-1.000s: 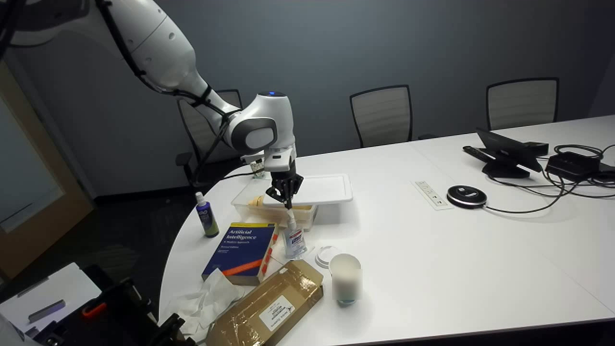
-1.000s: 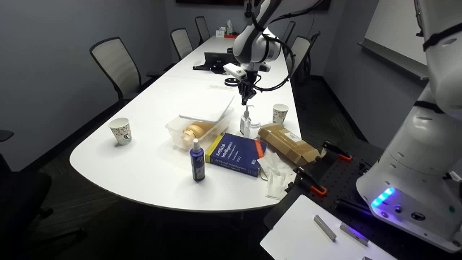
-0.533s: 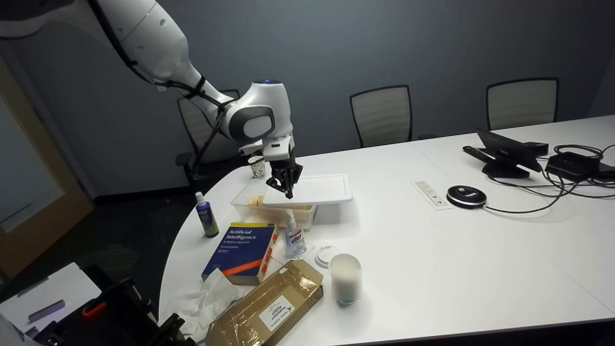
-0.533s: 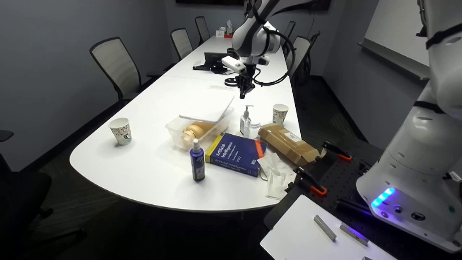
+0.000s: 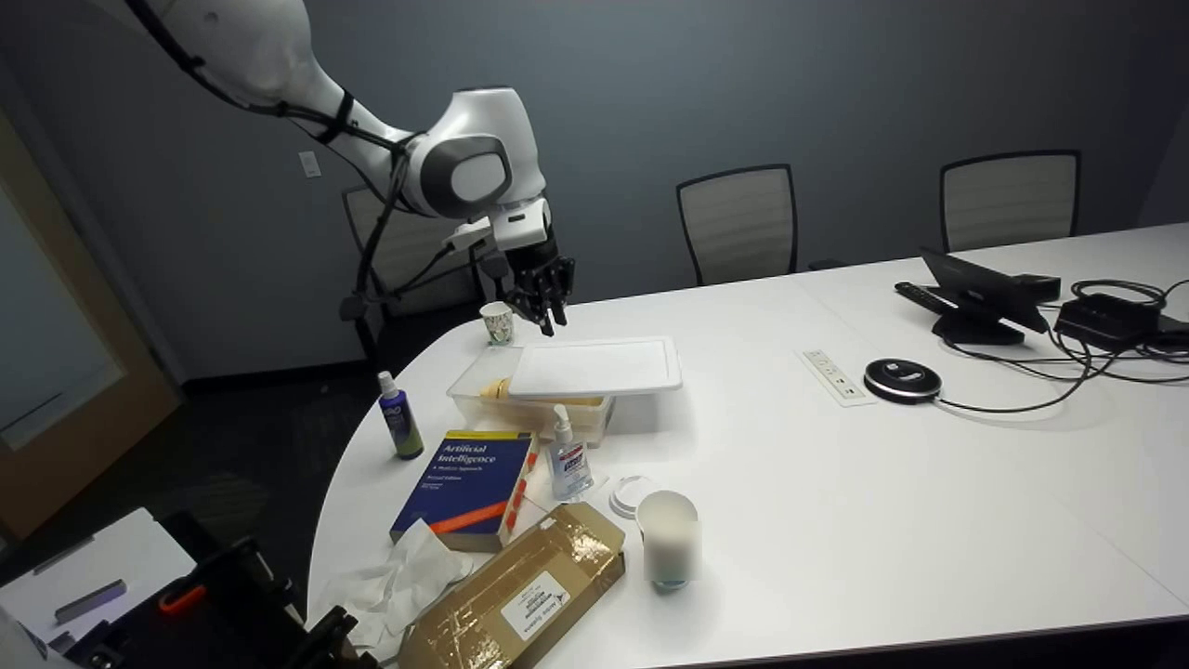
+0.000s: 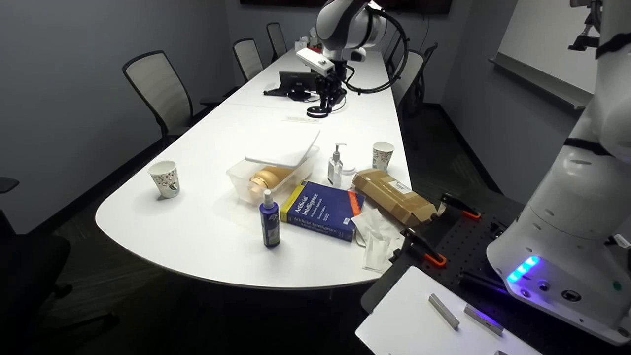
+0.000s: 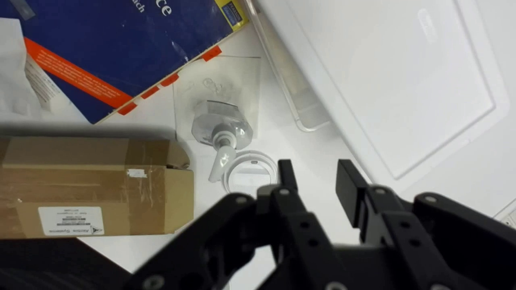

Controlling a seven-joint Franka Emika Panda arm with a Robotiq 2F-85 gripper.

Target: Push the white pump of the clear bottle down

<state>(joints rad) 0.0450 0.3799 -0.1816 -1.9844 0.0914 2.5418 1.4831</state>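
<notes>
The table (image 5: 892,492) is long and white, with one rounded end; its top shines brightly, and the floor (image 5: 251,418) around it is dark. In an exterior view, grey mesh-backed chairs (image 6: 157,91) line both its long sides. A plain grey wall (image 5: 641,111) runs along one of those sides, bearing a small white plate (image 5: 309,164). Beyond the rounded end stands a wooden door (image 5: 111,381) with a pale pane (image 5: 46,344). A whiteboard (image 6: 547,44) with a ledge (image 6: 536,82) hangs alongside the table, and a dark panel (image 6: 424,6) past its far end.
</notes>
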